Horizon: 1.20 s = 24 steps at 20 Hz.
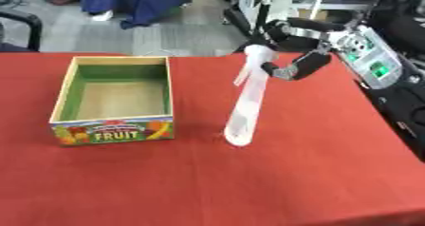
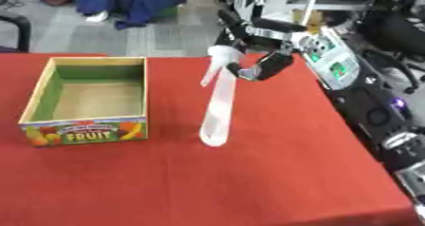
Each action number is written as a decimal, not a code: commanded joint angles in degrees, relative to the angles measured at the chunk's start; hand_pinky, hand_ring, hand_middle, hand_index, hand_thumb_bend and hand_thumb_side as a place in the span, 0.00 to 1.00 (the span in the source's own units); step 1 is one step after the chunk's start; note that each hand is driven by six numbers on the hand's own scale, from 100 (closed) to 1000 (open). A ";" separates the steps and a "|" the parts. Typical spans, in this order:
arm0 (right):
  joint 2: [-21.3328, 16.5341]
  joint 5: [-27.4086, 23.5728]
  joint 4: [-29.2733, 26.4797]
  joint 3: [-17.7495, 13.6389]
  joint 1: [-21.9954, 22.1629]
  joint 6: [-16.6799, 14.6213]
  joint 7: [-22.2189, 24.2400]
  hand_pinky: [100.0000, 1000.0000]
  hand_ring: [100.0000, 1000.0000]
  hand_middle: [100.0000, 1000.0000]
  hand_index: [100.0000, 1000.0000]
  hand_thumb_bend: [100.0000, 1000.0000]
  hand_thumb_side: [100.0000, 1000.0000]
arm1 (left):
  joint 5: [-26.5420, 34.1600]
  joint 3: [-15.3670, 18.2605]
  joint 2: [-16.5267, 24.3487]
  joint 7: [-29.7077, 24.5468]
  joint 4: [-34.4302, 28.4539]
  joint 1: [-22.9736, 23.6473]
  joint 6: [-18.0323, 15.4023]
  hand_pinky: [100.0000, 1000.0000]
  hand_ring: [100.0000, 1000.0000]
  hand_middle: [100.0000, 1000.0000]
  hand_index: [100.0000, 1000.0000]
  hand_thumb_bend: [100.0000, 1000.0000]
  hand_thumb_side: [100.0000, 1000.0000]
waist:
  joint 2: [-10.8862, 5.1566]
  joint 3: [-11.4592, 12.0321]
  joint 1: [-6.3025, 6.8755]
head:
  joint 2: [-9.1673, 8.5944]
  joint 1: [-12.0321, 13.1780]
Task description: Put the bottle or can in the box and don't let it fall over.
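A cardboard fruit box (image 1: 112, 99) sits on the left part of the red tabletop (image 1: 291, 173), open at the top. Its inner walls are green, its floor is plain brown, and nothing lies in it. The near outer wall carries a printed band of fruit pictures with the word FRUIT.

The right hand (image 1: 295, 67) comes in from the upper right, black with silver joints, with a grey forearm casing behind it showing a small green light. Its fingers are curled round the top of a tall white spray bottle (image 1: 247, 101), closing on the neck just under the trigger head. The thumb side faces the camera, and the rest of the fingers are partly hidden behind the bottle's head.

The spray bottle stands on the tabletop to the right of the box, well apart from it and outside it. Its base rests on the cloth, and its long axis runs nearly upright, with the top leaning a little toward the far right, into the hand. The trigger nozzle points to the left, toward the box side.

The left hand shows in neither view.
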 commanded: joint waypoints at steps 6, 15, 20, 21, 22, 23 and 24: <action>-1.43 -2.42 -1.36 -0.77 -3.21 -9.03 9.44 0.28 0.54 0.55 0.34 0.00 0.11 | -0.02 0.37 1.02 0.09 -0.63 -0.45 -0.12 0.70 0.57 0.48 0.70 0.21 0.64 | -0.93 0.38 0.11 | -0.72 -0.52; -0.83 -2.96 -1.24 -0.79 -6.71 -9.29 8.46 0.28 0.53 0.54 0.34 0.00 0.11 | 0.27 0.03 0.92 -0.24 -0.47 -1.08 -0.23 0.70 0.57 0.48 0.70 0.21 0.63 | -0.90 1.83 -0.21 | -1.90 -1.95; 0.57 -3.60 -1.18 -0.77 -9.11 -9.37 7.50 0.28 0.53 0.54 0.34 0.00 0.12 | 0.71 -0.50 0.95 -0.77 -0.42 -2.01 -0.35 0.70 0.57 0.48 0.70 0.21 0.63 | -0.74 3.78 -0.42 | -2.66 -3.51; 0.83 -3.67 -1.20 -0.76 -9.56 -9.40 7.33 0.28 0.52 0.54 0.34 0.00 0.12 | 0.82 -0.59 0.95 -0.86 -0.40 -2.22 -0.37 0.70 0.57 0.48 0.70 0.21 0.63 | -0.69 4.15 -0.46 | -2.80 -3.80; 1.12 -3.71 -1.23 -0.76 -10.03 -9.44 7.17 0.28 0.52 0.54 0.34 0.00 0.12 | 0.91 -0.70 0.96 -0.97 -0.39 -2.43 -0.40 0.70 0.57 0.48 0.70 0.21 0.63 | -0.65 4.57 -0.50 | -2.94 -4.12; 1.38 -3.71 -1.23 -0.80 -10.45 -9.47 6.97 0.28 0.52 0.54 0.34 0.00 0.12 | 1.02 -0.82 0.98 -1.10 -0.38 -2.64 -0.43 0.70 0.57 0.48 0.70 0.22 0.63 | -0.62 4.98 -0.55 | -3.06 -4.44; 1.66 -3.77 -1.25 -0.88 -10.89 -9.50 6.69 0.28 0.52 0.54 0.34 0.00 0.12 | 1.15 -0.97 1.00 -1.25 -0.38 -2.86 -0.47 0.70 0.57 0.48 0.70 0.22 0.63 | -0.59 5.48 -0.60 | -3.18 -4.77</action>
